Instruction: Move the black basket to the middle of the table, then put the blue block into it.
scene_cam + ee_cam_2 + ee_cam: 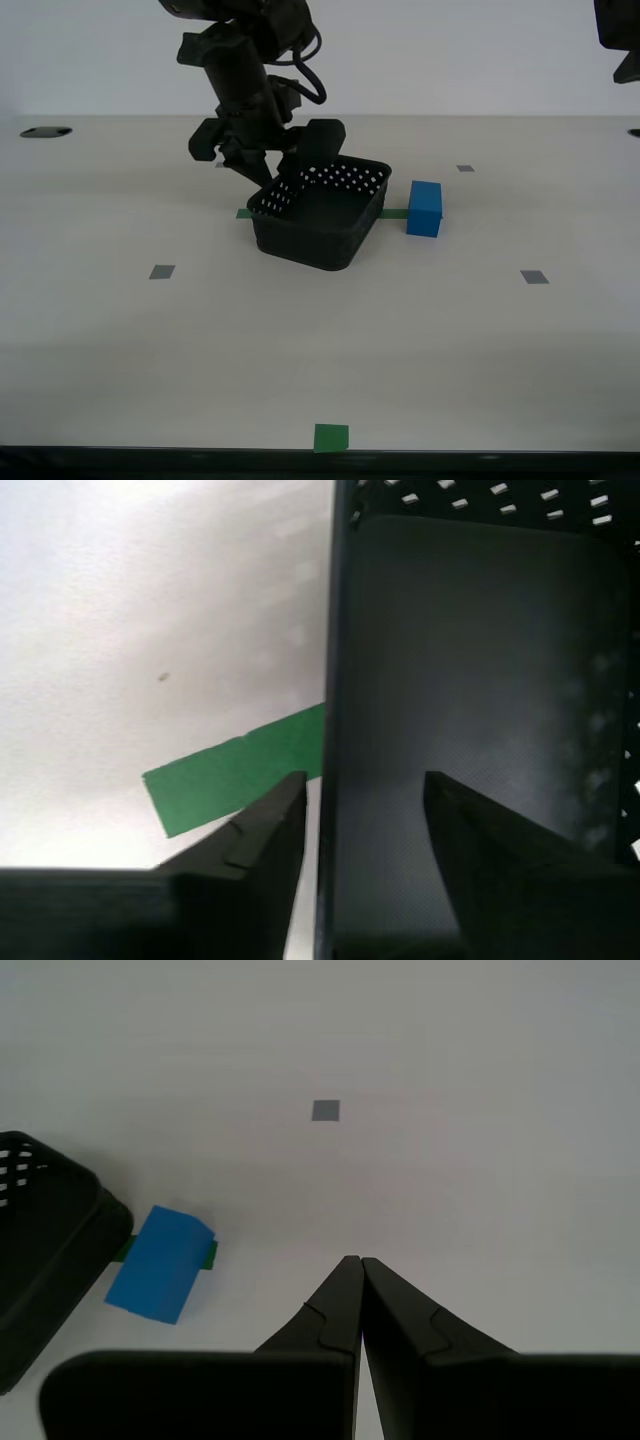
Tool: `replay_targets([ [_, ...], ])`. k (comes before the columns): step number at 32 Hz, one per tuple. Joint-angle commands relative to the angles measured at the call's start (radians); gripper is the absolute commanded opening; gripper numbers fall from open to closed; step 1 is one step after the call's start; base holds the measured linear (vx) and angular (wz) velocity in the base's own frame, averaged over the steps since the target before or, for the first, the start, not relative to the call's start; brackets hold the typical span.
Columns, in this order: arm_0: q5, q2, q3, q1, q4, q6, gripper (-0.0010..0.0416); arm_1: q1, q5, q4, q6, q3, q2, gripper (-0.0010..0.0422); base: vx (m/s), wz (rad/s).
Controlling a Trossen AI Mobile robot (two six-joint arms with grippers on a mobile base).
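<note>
The black basket sits on the table near its middle, over a green tape strip. The blue block stands on the table just beside the basket, toward the exterior view's right. My second gripper is open and straddles the basket's wall, one finger outside over the tape and one inside; it shows at the wall on the exterior view's left. My first gripper is shut and empty, high above the table, with the block and basket off to one side.
A green square marks the front edge. Small grey squares lie around the basket. A dark hole is at the far corner on the exterior view's left. An arm's dark part hangs at the upper right.
</note>
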Motion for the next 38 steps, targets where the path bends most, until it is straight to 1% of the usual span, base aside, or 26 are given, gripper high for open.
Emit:
replay_targets([
  [1, -0.094, 0.0, 0.001, 0.002, 0.003, 0.029, 0.0001, 0.0, -0.001, 0.001, -0.003, 0.009, -0.001, 0.0193, 0.0, 0.0],
  [2, -0.108, 0.0, 0.001, 0.003, 0.005, 0.041, 0.0, 0.0, -0.001, 0.001, -0.003, 0.014, -0.001, 0.0196, 0.0, 0.0],
  [3, -0.129, 0.0, 0.001, 0.009, 0.011, 0.067, 0.0, 0.001, -0.001, -0.001, -0.002, 0.03, -0.002, 0.0201, 0.0, 0.0],
  [6, -0.142, 0.0, 0.001, 0.036, 0.011, 0.073, 0.0001, 0.006, -0.001, -0.008, -0.002, 0.084, -0.002, 0.0199, 0.0, 0.0],
  [8, -0.142, 0.0, 0.001, 0.078, 0.013, 0.082, 0.0003, 0.018, -0.002, -0.019, 0.023, 0.151, -0.002, 0.0186, 0.0, 0.0],
  [9, -0.142, 0.0, 0.001, 0.095, 0.014, 0.098, 0.0003, 0.025, -0.003, -0.032, 0.035, 0.179, -0.002, 0.0179, 0.0, 0.0],
  [10, -0.142, 0.0, 0.001, 0.105, 0.015, 0.101, 0.0003, 0.03, -0.006, -0.04, 0.042, 0.194, -0.002, 0.0175, 0.0, 0.0],
  [11, -0.141, 0.0, 0.001, 0.132, 0.02, 0.101, 0.0007, 0.051, -0.006, -0.071, 0.066, 0.244, -0.002, 0.0161, 0.0, 0.0],
  [13, -0.14, 0.006, 0.001, 0.159, 0.039, 0.105, 0.0033, 0.084, -0.01, -0.117, 0.101, 0.306, -0.002, 0.0145, 0.0, 0.0],
  [16, -0.137, 0.034, 0.001, 0.18, 0.079, 0.112, 0.0078, 0.13, -0.01, -0.159, 0.129, 0.358, -0.002, 0.0128, 0.0, 0.0],
  [17, -0.137, 0.059, 0.001, 0.184, 0.1, 0.135, 0.0104, 0.156, -0.01, -0.18, 0.137, 0.383, -0.002, 0.0119, 0.0, 0.0],
  [18, -0.137, 0.074, 0.001, 0.185, 0.107, 0.151, 0.0116, 0.169, -0.01, -0.184, 0.139, 0.388, -0.002, 0.0115, 0.0, 0.0],
  [19, -0.137, 0.154, 0.001, 0.193, 0.109, 0.177, 0.0167, 0.22, -0.009, -0.202, 0.156, 0.399, -0.002, 0.0096, 0.0, 0.0],
  [20, -0.137, 0.196, 0.001, 0.203, 0.111, 0.176, 0.0191, 0.241, -0.009, -0.212, 0.173, 0.401, -0.002, 0.0086, 0.0, 0.0],
  [21, -0.137, 0.219, 0.001, 0.208, 0.119, 0.177, 0.0203, 0.25, -0.009, -0.212, 0.18, 0.4, -0.002, 0.0081, 0.0, 0.0],
  [22, -0.137, 0.283, 0.001, 0.222, 0.149, 0.189, 0.0233, 0.274, -0.01, -0.219, 0.195, 0.4, -0.001, 0.0067, 0.0, 0.0],
  [25, -0.128, 0.411, 0.011, 0.27, 0.216, 0.229, 0.028, 0.321, -0.01, -0.225, 0.216, 0.4, -0.002, 0.0041, 0.0, 0.0],
  [28, -0.127, 0.531, 0.09, 0.311, 0.214, 0.229, 0.0299, 0.348, -0.009, -0.228, 0.237, 0.4, -0.002, 0.0021, 0.0, 0.0],
  [29, -0.125, 0.609, 0.168, 0.341, 0.204, 0.229, 0.0304, 0.358, -0.009, -0.227, 0.255, 0.4, -0.002, 0.0014, 0.0, 0.0],
  [32, -0.097, 0.679, 0.255, 0.359, 0.161, 0.228, 0.0304, 0.36, -0.009, -0.23, 0.262, 0.4, -0.001, 0.0014, 0.0, 0.0],
  [33, -0.066, 0.727, 0.323, 0.374, 0.108, 0.222, 0.0299, 0.36, -0.009, -0.229, 0.277, 0.4, -0.001, 0.0013, 0.005, 0.043],
  [34, -0.064, 0.747, 0.344, 0.378, 0.097, 0.224, 0.0299, 0.361, -0.01, -0.229, 0.28, 0.4, -0.001, 0.0014, 0.015, 0.053],
  [35, -0.049, 0.793, 0.399, 0.381, 0.074, 0.224, 0.0299, 0.364, -0.009, -0.23, 0.299, 0.4, -0.001, 0.0013, -0.012, -0.032],
  [36, -0.049, 0.807, 0.412, 0.381, 0.066, 0.226, 0.0301, 0.364, -0.009, -0.23, 0.3, 0.4, -0.001, 0.0013, 0.0, 0.0],
  [37, -0.048, 0.845, 0.456, 0.382, 0.01, 0.229, 0.0306, 0.366, -0.009, -0.227, 0.3, 0.4, -0.001, 0.0013, 0.0, 0.0],
  [38, -0.046, 0.858, 0.469, 0.385, -0.01, 0.229, 0.0307, 0.366, -0.009, -0.227, 0.301, 0.4, -0.001, 0.0013, 0.0, 0.0],
])
